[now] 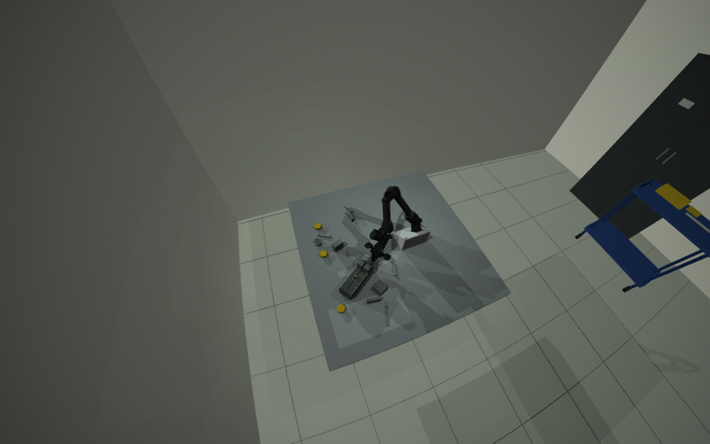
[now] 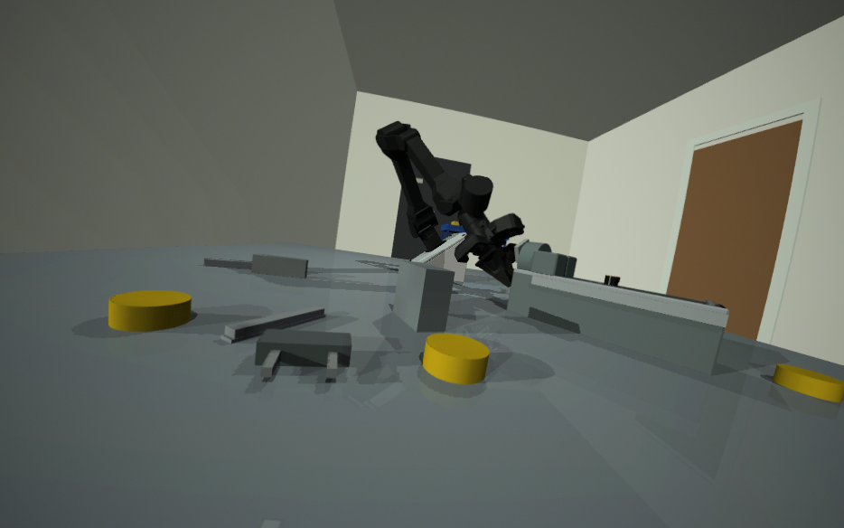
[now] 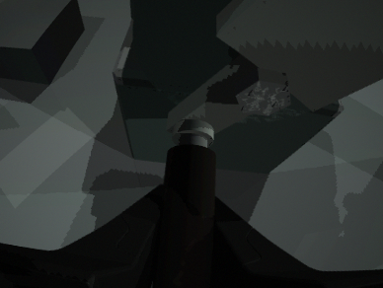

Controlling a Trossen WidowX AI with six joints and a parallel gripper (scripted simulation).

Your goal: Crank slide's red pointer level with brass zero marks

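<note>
- Overhead, first view: one black arm (image 1: 386, 211) (image 2: 426, 165), bent above a grey table (image 1: 361, 192) (image 2: 186, 447), its claw (image 1: 372, 258) (image 2: 511, 278) (image 3: 183, 196) at one end of a long grey-green machine (image 1: 356, 285) (image 2: 622, 326) (image 3: 237, 154).
- Same view: one small red spot (image 1: 356, 276), partway along the machine's top; its alignment with the brass marks could not be told.
- Also there: three yellow discs (image 1: 323, 254) (image 2: 455, 357), spaced apart on the table; one blue cart (image 1: 620, 256), standing off the table.
- Exterior view: the claw tilted downward at the machine's near-arm end; its grasp was too dark to read. One brown door (image 2: 734, 230) stood beyond.
- Wrist view: one dark upright handle (image 3: 191, 173) with a pale collar (image 3: 193, 135) at its tip, pinched between the claw's fingers.
</note>
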